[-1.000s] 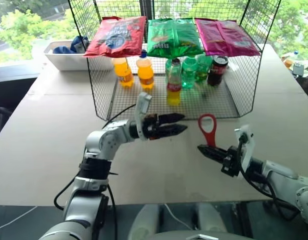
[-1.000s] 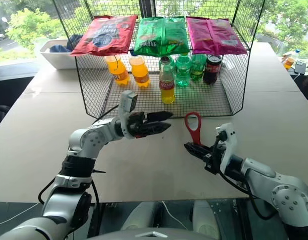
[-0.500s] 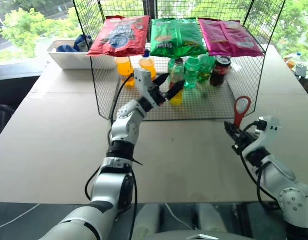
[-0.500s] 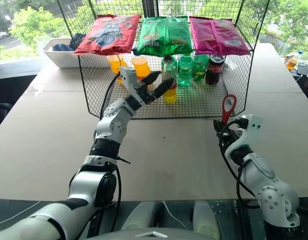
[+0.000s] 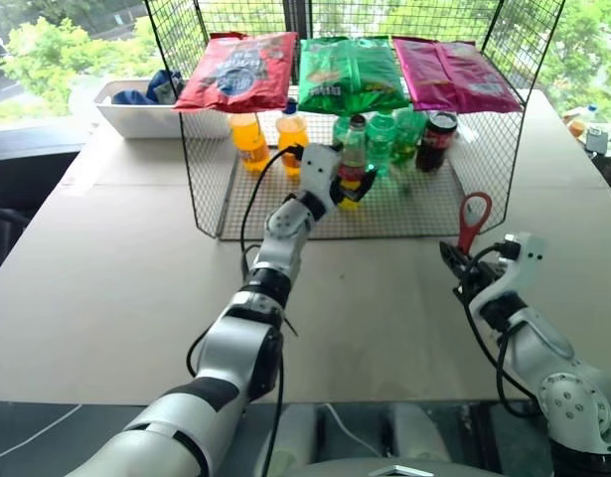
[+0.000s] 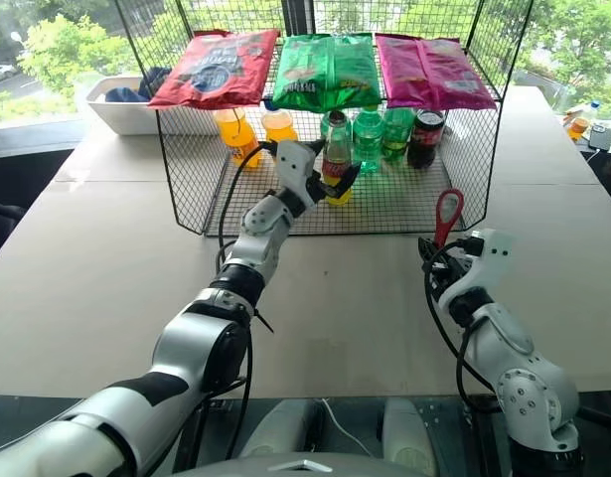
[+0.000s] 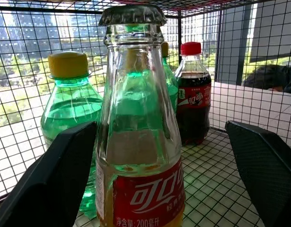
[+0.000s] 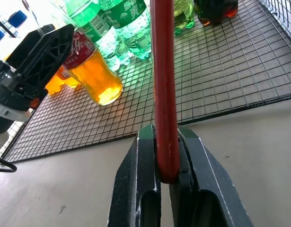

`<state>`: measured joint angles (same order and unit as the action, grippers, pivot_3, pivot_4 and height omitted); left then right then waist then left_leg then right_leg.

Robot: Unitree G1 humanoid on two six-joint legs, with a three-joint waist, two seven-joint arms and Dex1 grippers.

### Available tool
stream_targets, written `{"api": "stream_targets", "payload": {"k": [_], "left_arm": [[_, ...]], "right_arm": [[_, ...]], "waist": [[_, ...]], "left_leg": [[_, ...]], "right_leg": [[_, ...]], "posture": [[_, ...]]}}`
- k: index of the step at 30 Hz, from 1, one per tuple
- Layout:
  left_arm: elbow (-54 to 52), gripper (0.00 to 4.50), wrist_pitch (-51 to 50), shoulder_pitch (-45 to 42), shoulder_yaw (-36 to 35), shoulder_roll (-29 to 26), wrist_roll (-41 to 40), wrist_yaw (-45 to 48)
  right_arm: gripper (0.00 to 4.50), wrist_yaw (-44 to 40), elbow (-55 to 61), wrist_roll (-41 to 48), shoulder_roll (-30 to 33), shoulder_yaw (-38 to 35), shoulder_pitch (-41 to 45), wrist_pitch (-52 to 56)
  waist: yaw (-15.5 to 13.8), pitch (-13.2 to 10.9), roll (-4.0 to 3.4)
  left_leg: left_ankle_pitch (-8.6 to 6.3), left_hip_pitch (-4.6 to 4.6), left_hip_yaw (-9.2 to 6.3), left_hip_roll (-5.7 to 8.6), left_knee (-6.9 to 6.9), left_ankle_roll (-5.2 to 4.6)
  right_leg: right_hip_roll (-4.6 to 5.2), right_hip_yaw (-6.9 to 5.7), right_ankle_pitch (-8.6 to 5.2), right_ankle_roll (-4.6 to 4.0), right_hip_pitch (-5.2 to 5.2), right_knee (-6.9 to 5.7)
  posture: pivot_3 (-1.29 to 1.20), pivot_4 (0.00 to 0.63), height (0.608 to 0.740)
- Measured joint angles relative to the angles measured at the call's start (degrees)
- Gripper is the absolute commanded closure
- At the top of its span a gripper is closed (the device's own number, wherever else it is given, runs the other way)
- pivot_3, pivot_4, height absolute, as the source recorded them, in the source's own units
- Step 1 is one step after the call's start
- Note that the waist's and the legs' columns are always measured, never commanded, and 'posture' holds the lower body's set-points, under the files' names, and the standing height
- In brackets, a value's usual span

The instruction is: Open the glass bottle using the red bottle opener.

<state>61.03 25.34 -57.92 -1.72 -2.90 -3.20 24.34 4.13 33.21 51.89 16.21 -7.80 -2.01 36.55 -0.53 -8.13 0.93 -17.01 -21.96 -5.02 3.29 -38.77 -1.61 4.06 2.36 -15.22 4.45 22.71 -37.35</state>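
On pale tabletop [image 5: 106,268] by windows: left fingers [image 7: 65,179] open round glass bottle [image 7: 138,142], right fingers [image 8: 145,189] clamp red bottle opener [image 5: 471,219].

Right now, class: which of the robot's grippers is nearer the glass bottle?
Left. The left gripper is open, one finger either side of the glass bottle; the right gripper, holding the red bottle opener, is outside the rack.

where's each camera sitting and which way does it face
Head stereo pair: looks down over both arms at the table and wire rack.
Left wrist: inside the rack, facing the glass bottle between its open fingers.
Right wrist: faces the rack along the gripped red bottle opener.
All share the glass bottle.
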Motion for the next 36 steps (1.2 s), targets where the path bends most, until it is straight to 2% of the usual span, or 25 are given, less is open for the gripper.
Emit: {"api": "stream_targets", "payload": {"k": [4,13,17,19,20,28,36], "left_arm": [[5.2,0.02,0.2,-2.8,-0.3,1.4,0.9,-4.9],[9.5,0.02,0.2,-5.4,-1.5,2.0,1.7,-9.9],[10.0,1.03,0.2,-6.1,-2.2,2.0,1.9,-10.6],[10.1,1.96,-0.1,-6.2,-2.4,2.0,2.0,-10.9],[10.1,2.1,-0.3,-6.2,-2.5,2.0,1.9,-11.0],[9.2,2.08,-0.6,-5.4,-3.6,1.6,1.2,-9.0],[-1.8,2.08,-2.0,1.5,-2.6,0.8,-0.9,1.6]], "right_arm": [[4.5,0.0,0.0,-0.5,-0.9,0.0,0.0,0.0],[4.5,0.0,0.3,-2.1,-1.8,0.0,-0.9,0.0],[4.5,0.0,0.5,-2.3,-2.0,0.0,-0.9,0.0],[4.5,-0.1,0.5,-2.4,-2.0,0.0,-0.9,0.0],[4.5,-0.1,0.5,-2.5,-2.0,0.0,-0.8,0.0],[4.5,-0.1,0.5,-2.8,-2.0,0.0,-0.6,0.1],[4.5,-0.3,0.4,-3.3,-2.2,0.0,0.0,0.2]], "waist": [[0.2,0.0,0.0],[1.0,0.0,0.01],[1.3,0.0,0.01],[1.3,0.0,0.01],[1.2,0.0,0.01],[1.3,0.0,0.01],[1.3,0.0,0.01]], "left_leg": [[0.0,0.0,0.0,0.01,-0.01,0.0],[0.0,0.0,-0.01,0.02,-0.02,0.0],[0.0,0.01,-0.01,0.02,-0.01,0.0],[0.0,0.02,-0.01,0.02,-0.01,0.0],[0.0,0.02,-0.01,0.02,-0.02,0.0],[0.0,0.06,0.01,0.01,-0.06,0.0],[0.0,0.02,0.01,-0.07,-0.08,0.0]], "right_leg": [[0.0,0.0,0.0,0.0,0.0,-0.03],[0.01,0.0,0.0,0.0,0.01,-0.07],[0.01,0.0,0.0,0.0,0.01,-0.09],[0.01,0.0,0.0,0.0,0.01,-0.11],[0.01,0.0,0.0,0.0,0.01,-0.11],[0.01,0.0,0.0,0.0,0.01,-0.21],[0.03,-0.01,0.0,-0.01,0.04,-0.23]], "posture": [[0.0,0.15,0.74],[0.0,0.15,0.74],[0.0,0.15,0.74],[0.0,0.15,0.74],[0.0,0.15,0.74],[0.0,0.15,0.74],[0.0,0.15,0.74]]}}
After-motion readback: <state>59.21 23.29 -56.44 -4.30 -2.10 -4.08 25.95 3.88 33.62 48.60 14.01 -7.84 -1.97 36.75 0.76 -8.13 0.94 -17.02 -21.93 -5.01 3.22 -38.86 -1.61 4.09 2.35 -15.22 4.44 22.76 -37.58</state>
